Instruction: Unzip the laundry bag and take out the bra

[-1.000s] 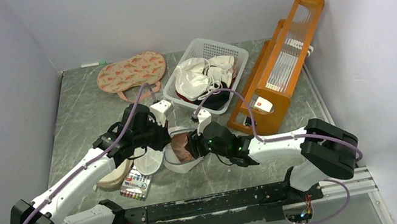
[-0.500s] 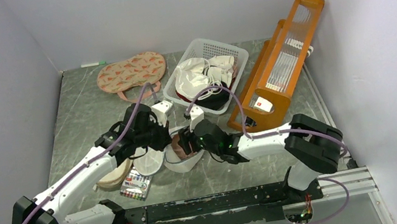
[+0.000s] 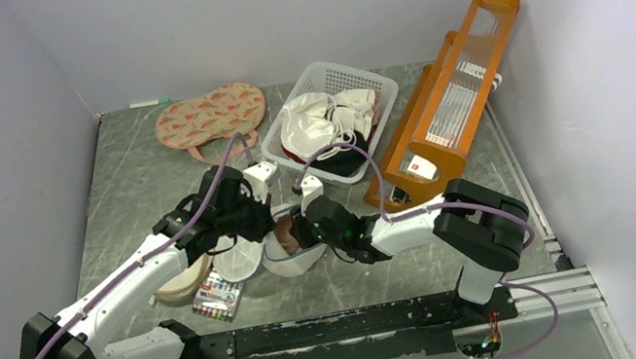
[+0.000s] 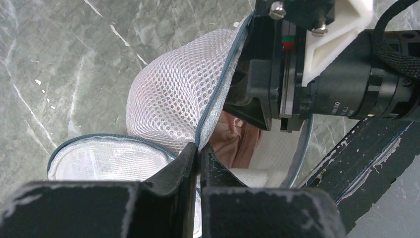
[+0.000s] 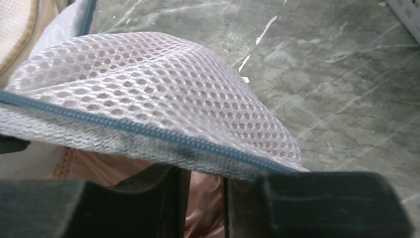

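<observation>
The bag point(image 4: 173, 99) is found near the middle of the table point(image 3: 127, 183), just in front of the basket point(image 3: 312, 72), and it is seen unzipped. One white mesh half is laid flat on the table, while the other half is held up as a dome above it. The blue-grey zip point(image 5: 148, 130) along the edge of the raised half is pinched by the left gripper point(image 4: 199, 151), whose jaws are closed tight on that edge with no gap shown between them. The bra point(image 4: 237, 141) is located inside the bag, under the raised mesh, and only a fold of its dusty-pink fabric is shown through the opening. The right gripper point(image 5: 205, 181) is set inside that opening from the right, beneath the zip, with its black body partly covered by the mesh in the left wrist view. Its jaws are narrowed onto the pink fabric, by which the gap between them is filled, but the bra is not gripped yet, as they are still being closed. The two grippers are placed close together at the bag. A watermelon-print pouch point(image 3: 209, 115) is laid at the far left of the table, well apart from the bag, and an orange wooden frame point(image 3: 495, 2) is propped at the right wall beside the basket. White and dark garments point(image 3: 314, 121) are piled in the basket. A beige hoop point(image 3: 183, 284) and a pack of pens point(image 3: 217, 301) are partly hidden under the left arm, just left of the bag.
</observation>
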`<state>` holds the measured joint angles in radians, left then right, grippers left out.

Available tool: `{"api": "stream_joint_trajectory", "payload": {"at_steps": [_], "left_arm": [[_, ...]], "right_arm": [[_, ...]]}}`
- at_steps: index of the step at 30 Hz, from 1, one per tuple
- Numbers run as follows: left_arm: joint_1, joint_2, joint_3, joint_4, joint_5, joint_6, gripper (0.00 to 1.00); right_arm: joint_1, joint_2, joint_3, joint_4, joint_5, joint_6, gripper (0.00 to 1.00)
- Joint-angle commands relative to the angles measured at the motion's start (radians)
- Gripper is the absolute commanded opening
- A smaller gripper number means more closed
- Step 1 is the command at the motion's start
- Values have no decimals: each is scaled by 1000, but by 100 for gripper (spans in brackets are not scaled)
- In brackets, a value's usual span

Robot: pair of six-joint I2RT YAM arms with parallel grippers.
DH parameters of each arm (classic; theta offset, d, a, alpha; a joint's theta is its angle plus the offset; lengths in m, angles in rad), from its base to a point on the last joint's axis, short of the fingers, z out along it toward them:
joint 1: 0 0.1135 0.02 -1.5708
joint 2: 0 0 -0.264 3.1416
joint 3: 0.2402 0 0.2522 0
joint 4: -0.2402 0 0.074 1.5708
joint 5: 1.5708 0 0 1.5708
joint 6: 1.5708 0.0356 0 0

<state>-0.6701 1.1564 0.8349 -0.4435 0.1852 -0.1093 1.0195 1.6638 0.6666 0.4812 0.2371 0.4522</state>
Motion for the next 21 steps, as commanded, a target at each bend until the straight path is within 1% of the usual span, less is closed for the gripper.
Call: {"api": "stream_joint_trajectory", "payload": {"at_steps": [1,3,6,7,15,19,20,21], "left_arm": [[0,6,30,8,8,2,14],[0,8,29,7,6,2,13],[0,7,30,6,5,2,13],[0,4,30,7,4,2,13],[0,9,31,6,1,3,13],[0,2,32,5,-2,2,13],[0,-4,31,5,-4,2,13],[1,-9,28,6,-5,1,14]], "right_arm": [[5,-52,5,-6,-57,56,20],[4,-103,3,-29,-74,70,11],[3,-188,-16,-34,-113,96,5],[3,-220,-19,-41,-121,102,0],[3,-374,-31,-114,-131,117,0],[3,-401,-74,-114,-91,124,0],[2,-394,-81,-116,-76,127,1],[3,-383,-80,-123,-61,125,7]]}}
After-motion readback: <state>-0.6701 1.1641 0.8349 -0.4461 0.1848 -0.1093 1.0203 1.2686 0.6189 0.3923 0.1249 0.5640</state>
